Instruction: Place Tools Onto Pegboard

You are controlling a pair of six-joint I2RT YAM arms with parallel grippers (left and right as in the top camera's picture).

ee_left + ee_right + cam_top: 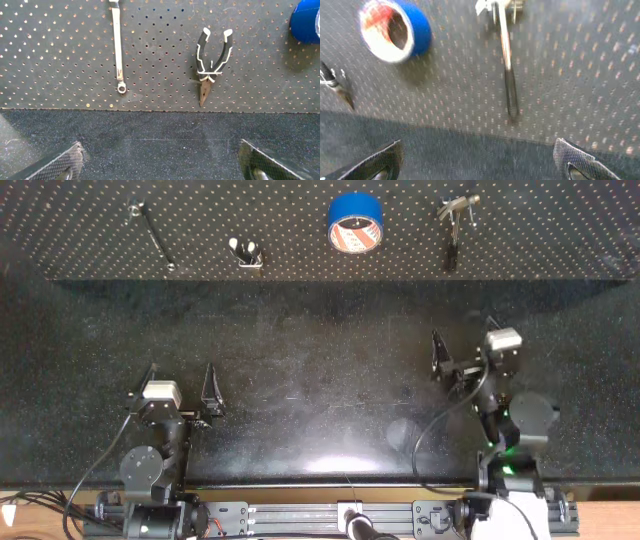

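Right wrist view crops the pliers (334, 82) at its edge. We see the left gripper (160, 164) and right gripper (477, 161) spread wide before the pegboard (50, 60).

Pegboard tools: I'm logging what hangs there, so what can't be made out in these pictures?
Silver wrench: upper end cut off by the left wrist view's top edge.
Blue tape roll: cut by that view's right edge; blurred in the right wrist view.
Long metal-shafted item with dark grip: head cut by the right wrist view's top edge and blurred; too small in the top view to identify.
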